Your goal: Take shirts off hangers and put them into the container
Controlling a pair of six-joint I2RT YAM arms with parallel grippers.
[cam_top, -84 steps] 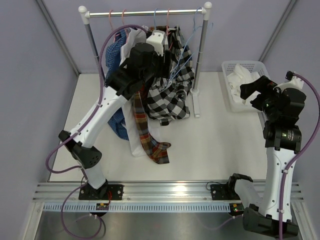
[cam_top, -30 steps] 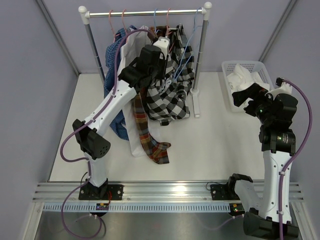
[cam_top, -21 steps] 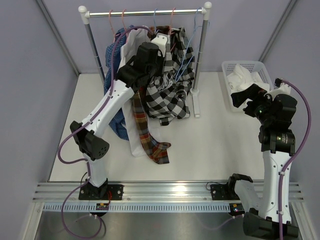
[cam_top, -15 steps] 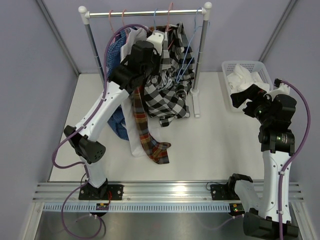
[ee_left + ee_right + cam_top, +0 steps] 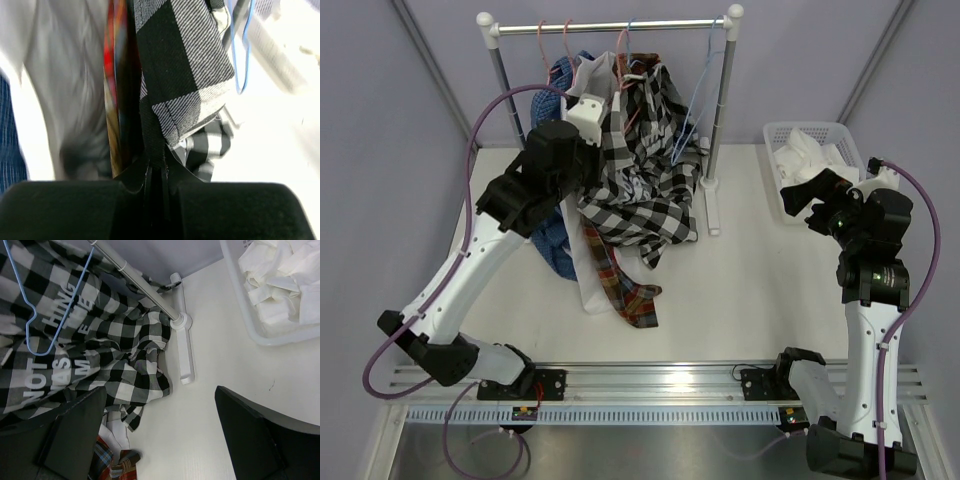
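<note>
Left claw (image 5: 155, 172) is pressed together, pinching a fold of the checked shirt (image 5: 185, 60). The fold runs straight up out of the fingertips in the wrist view. The rest of that shirt bunches above and to the right of the claw, and part of it drapes down onto the table (image 5: 750, 290).

1 blue hanger (image 5: 247, 55) dangles up-right of the left claw, against the checked cloth. The red plaid shirt (image 5: 111, 75) hangs just left of the pinched fold and touches it. A white shirt (image 5: 60, 75) is further left, and the blue shirt (image 5: 7, 140) sits at the far left edge. In the top view the plaid tail lies on the table below the left claw. 2 pink hangers (image 5: 566, 38) sit on the rack rail (image 5: 610, 26), up and behind this claw.

Right claw (image 5: 812, 192) is spread wide and holds nothing. It hovers just at the near side of the container (image 5: 805, 124). In its wrist view the container wall is up-right of the fingers. 1 white shirt (image 5: 285, 285) is crumpled inside. The rack post (image 5: 135, 277) and its foot are ahead of this claw. The checked shirt fills the left, with white lettering on it, well apart from the right fingers.
</note>
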